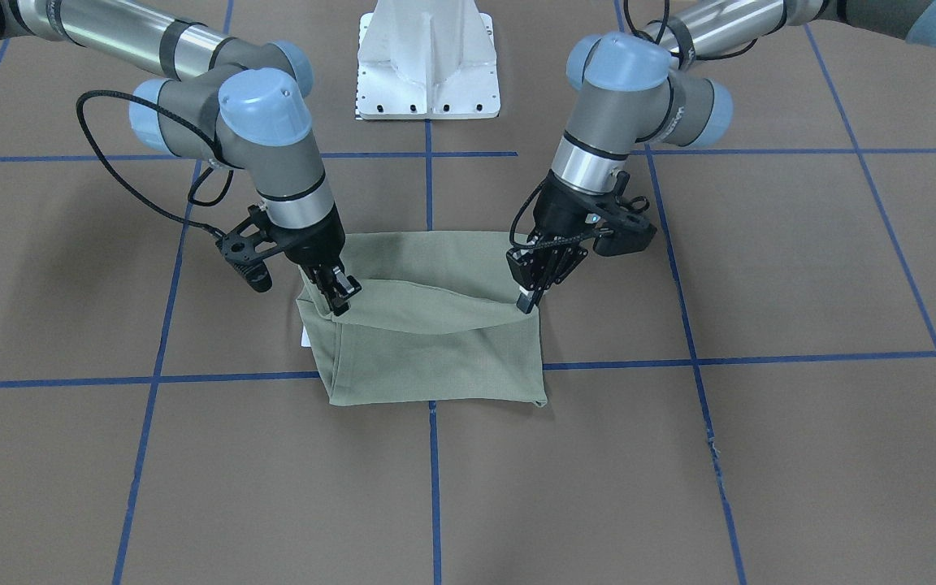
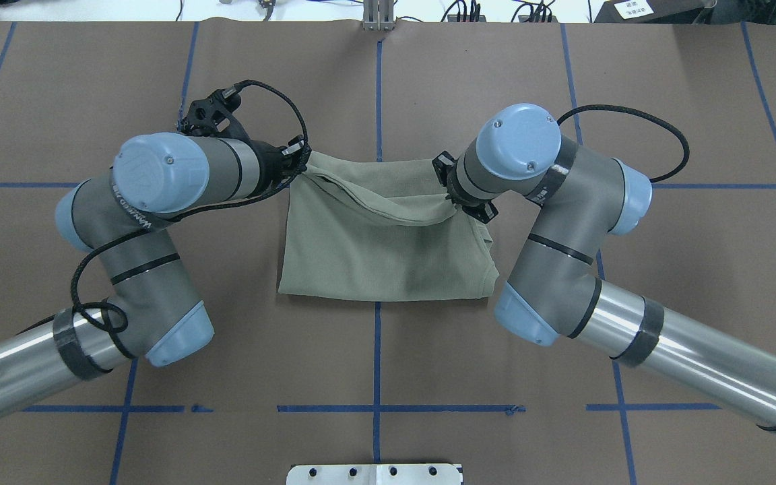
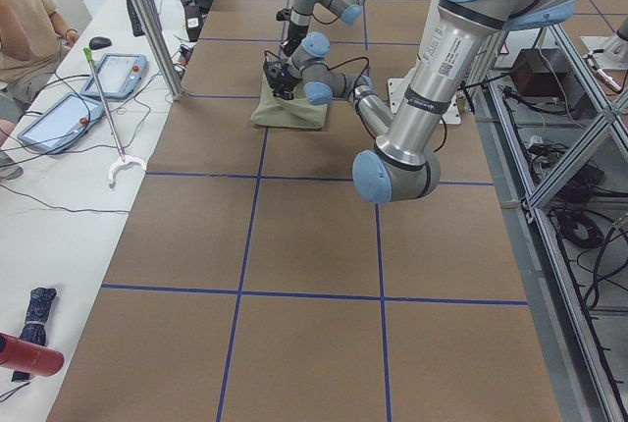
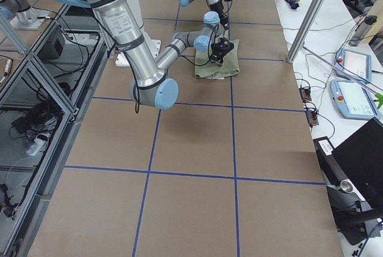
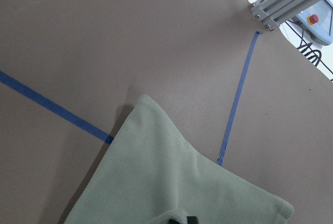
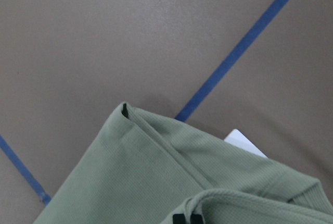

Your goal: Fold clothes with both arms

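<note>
The sage-green shirt (image 1: 435, 357) (image 2: 381, 263) lies folded into a rough rectangle at the table's middle. Its top layer is lifted along one edge and sags between the two grippers. My left gripper (image 1: 526, 302) (image 2: 298, 162) is shut on one corner of that raised edge. My right gripper (image 1: 340, 299) (image 2: 454, 197) is shut on the other corner. In the left wrist view the shirt (image 5: 171, 177) spreads below the camera, and a dark fingertip (image 5: 190, 219) peeks out at the bottom. The right wrist view shows a hemmed corner of the shirt (image 6: 140, 182) and a white tag (image 6: 245, 143) under it.
The white pedestal base (image 1: 427, 61) (image 2: 374, 473) stands behind the shirt. Blue tape lines (image 1: 431, 187) grid the brown table. A seated person (image 3: 25, 29) and tablets (image 3: 59, 118) are at a side table; more tablets (image 4: 356, 98) line the other side.
</note>
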Robot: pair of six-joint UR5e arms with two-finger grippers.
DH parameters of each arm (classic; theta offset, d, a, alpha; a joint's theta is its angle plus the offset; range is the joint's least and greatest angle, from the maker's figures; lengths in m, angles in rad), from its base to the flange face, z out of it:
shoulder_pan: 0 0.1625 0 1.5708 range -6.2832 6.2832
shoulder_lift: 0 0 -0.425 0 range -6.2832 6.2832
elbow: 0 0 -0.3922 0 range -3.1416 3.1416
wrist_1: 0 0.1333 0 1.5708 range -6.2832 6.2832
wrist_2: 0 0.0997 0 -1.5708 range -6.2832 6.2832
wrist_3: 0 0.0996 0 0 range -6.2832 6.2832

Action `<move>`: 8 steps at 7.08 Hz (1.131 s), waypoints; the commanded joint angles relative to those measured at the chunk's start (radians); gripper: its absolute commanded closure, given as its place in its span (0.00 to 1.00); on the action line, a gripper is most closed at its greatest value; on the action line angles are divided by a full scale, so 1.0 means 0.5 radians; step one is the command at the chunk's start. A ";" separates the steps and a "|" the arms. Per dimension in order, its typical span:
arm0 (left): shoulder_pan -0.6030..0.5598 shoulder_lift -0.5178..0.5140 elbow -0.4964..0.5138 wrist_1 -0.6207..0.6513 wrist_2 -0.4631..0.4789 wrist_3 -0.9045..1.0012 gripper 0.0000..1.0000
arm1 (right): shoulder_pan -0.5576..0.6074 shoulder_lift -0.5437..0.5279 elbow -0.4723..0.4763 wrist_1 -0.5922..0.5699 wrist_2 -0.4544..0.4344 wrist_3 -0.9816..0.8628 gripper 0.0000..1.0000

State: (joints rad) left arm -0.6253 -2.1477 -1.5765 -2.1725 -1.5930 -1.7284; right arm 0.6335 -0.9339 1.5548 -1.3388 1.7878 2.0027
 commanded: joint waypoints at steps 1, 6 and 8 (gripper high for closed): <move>-0.172 -0.268 0.738 -0.426 0.017 0.219 0.54 | 0.180 0.167 -0.469 0.270 0.176 -0.334 0.00; -0.305 -0.118 0.553 -0.457 -0.129 0.684 0.36 | 0.494 0.022 -0.616 0.429 0.397 -1.093 0.00; -0.449 0.238 0.191 -0.456 -0.503 1.120 0.36 | 0.665 -0.327 -0.337 0.411 0.638 -1.582 0.00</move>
State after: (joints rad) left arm -0.8131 -2.1284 -1.3750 -2.4019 -1.7438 -1.2959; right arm 0.9133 -0.9962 1.3090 -1.1272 2.0254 1.3574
